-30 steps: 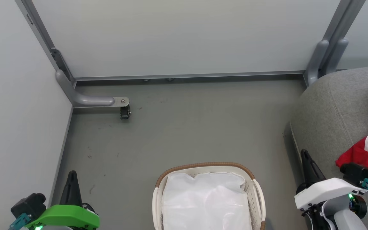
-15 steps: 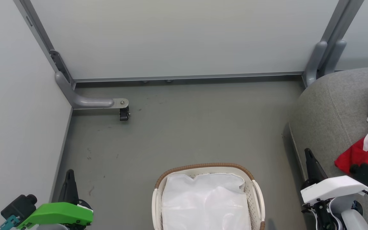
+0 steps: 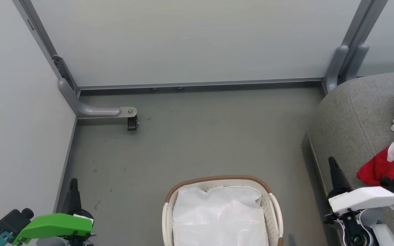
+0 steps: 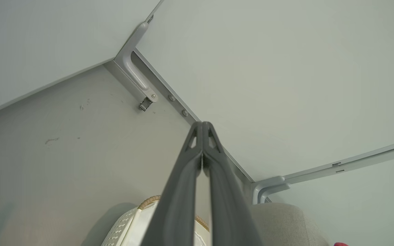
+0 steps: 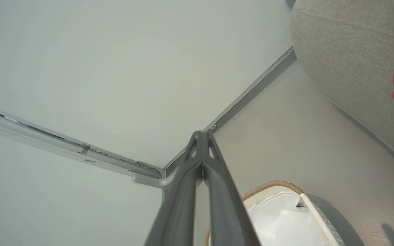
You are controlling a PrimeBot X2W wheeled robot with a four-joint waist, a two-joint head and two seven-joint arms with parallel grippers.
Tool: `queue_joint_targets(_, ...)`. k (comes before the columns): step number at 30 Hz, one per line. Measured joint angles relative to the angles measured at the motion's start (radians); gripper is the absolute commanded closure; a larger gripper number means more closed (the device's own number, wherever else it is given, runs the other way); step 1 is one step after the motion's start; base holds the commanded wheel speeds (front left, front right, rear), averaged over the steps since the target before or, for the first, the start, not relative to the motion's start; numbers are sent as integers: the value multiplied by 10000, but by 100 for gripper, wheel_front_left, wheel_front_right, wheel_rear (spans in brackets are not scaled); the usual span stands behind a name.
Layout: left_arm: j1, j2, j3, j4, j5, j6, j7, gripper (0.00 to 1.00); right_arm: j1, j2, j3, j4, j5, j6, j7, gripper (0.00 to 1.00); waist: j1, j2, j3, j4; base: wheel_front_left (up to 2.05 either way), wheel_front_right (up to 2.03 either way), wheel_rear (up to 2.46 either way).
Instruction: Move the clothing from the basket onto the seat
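Clothing: The red clothing (image 3: pixel 385 167), with white striped trim, is laid in a heap on the seat (image 3: pixel 351 116), well apart from the basket.
Basket: The basket (image 3: pixel 217 178) is placed on the floor (image 3: pixel 197 136) between the two arms. Its inside is covered by a white liner (image 3: pixel 217 215), and no red fabric is seen on top of the liner.
Left gripper: The left gripper (image 4: pixel 202 126) is held low, to the left of the basket. Its fingers are pressed together tip to tip and nothing is carried between them.
Right gripper: The right gripper (image 5: pixel 202 134) is held beside the edge of the seat, near the clothing but apart from it. Its fingers are also pressed together, with nothing held.
Step in hand: The moving of the clothing is judged to be finished or nearly finished, since the garments are on the seat and both arms are drawn back.
Doubt: The near part of the basket is cut off in the head view, so perhaps a piece under the liner cannot be excluded.
Next move: A check of the basket is called for. If a garment is found, one gripper must be opened and lowered into the basket without the liner being caught.
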Motion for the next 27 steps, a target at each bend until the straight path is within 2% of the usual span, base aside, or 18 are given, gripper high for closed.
queue_joint_targets(27, -184, 8, 178, -320, -2815, 0, 744, 100, 92, -15, -213, -368, 2828, 0, 740, 100, 1, 0, -112, -80, 0, 0, 0)
